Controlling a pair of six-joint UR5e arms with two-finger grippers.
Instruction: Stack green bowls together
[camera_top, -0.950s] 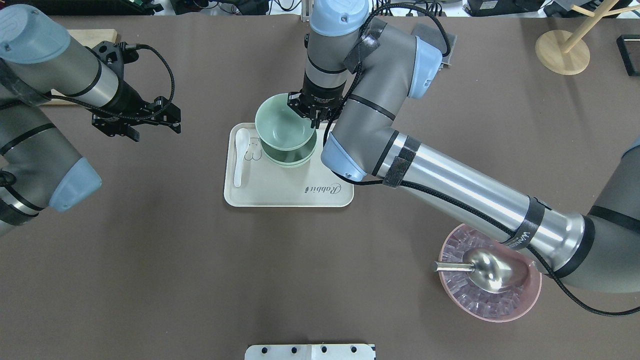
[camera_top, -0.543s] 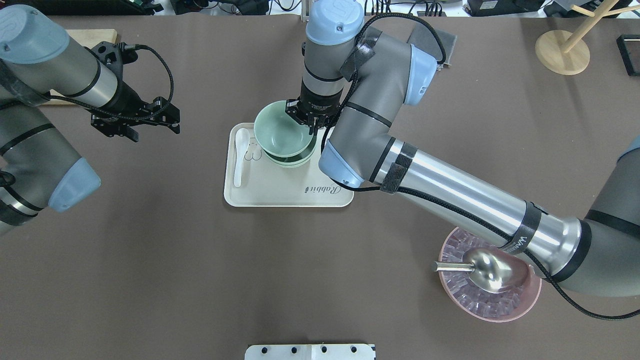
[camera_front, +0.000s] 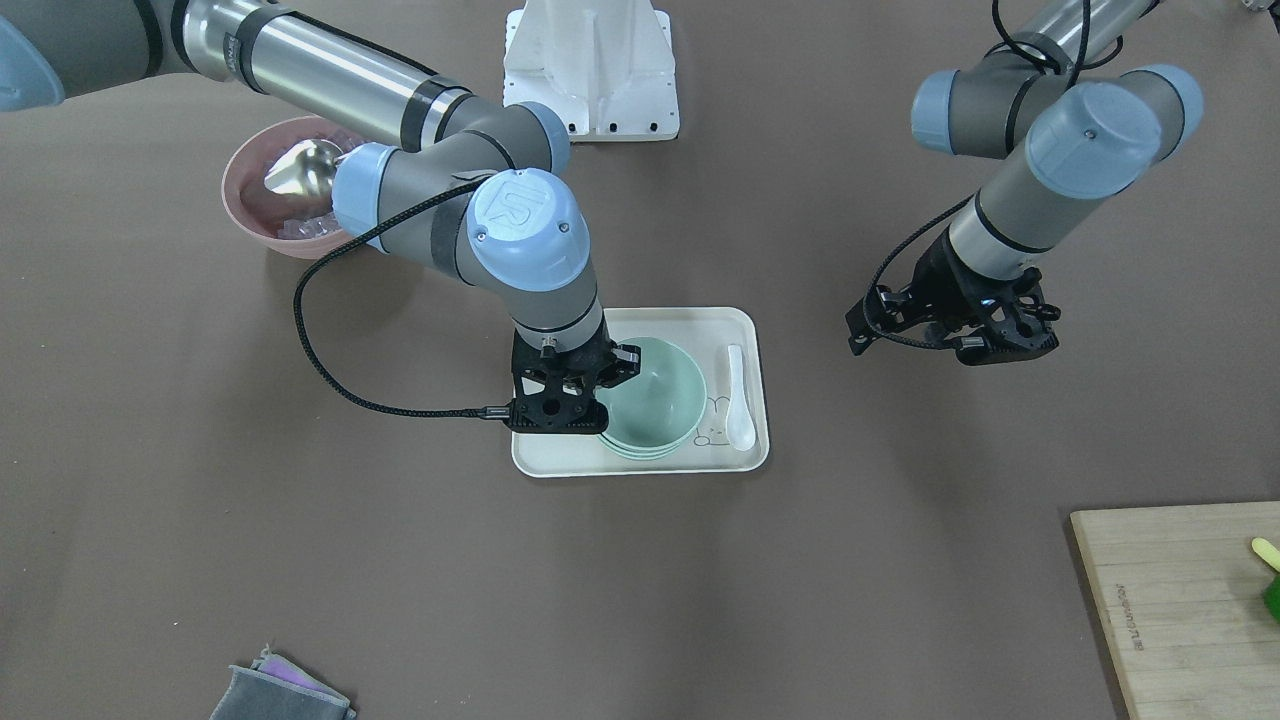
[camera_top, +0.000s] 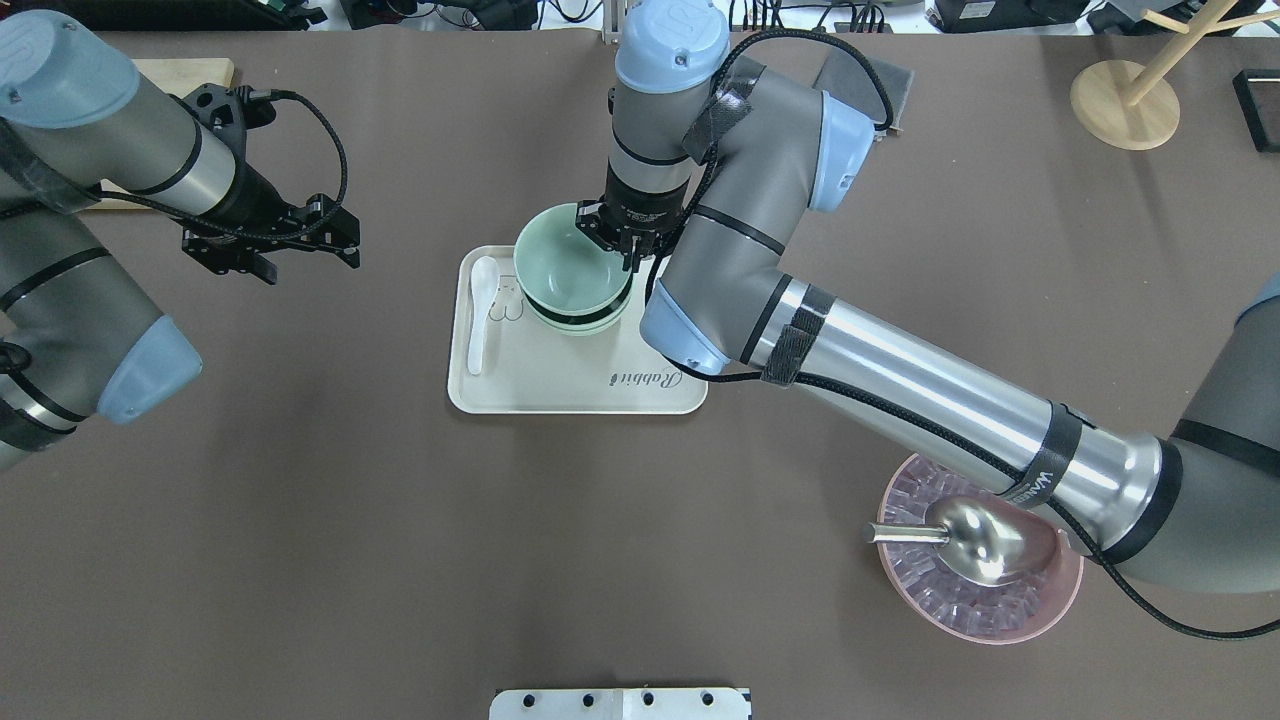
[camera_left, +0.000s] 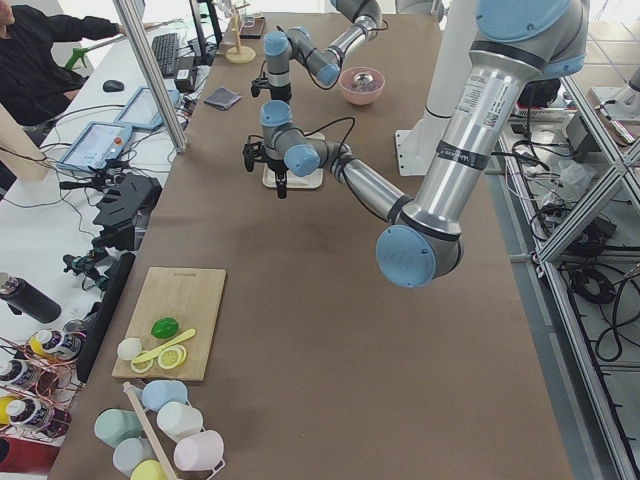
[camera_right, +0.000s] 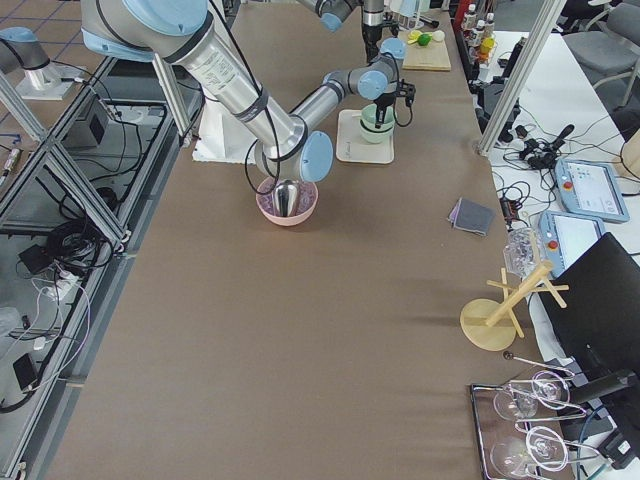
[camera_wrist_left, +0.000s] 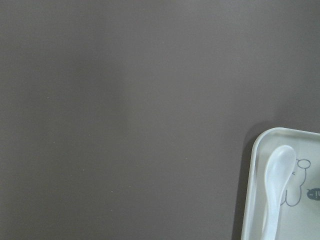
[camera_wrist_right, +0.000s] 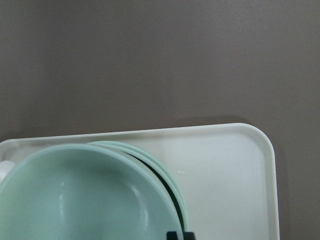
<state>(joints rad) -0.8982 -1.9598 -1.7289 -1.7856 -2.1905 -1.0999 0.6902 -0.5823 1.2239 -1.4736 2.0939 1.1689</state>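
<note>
Brown tabletop (camera_top: 300, 520), cream rectangular tray (camera_top: 560, 385). Right gripper (camera_top: 622, 245) clamped on rim of pale mint-green round plastic bowl (camera_top: 565, 270), held just over two nested matching bowls (camera_top: 583, 327) for seating. Left gripper (camera_top: 305, 255) apart, idle.

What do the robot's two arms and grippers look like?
The left arm and right arm are silver-grey tubes with pale blue joint caps and black cables; the right one has black strap bands. The left gripper and right gripper are black two-finger frames.
</note>
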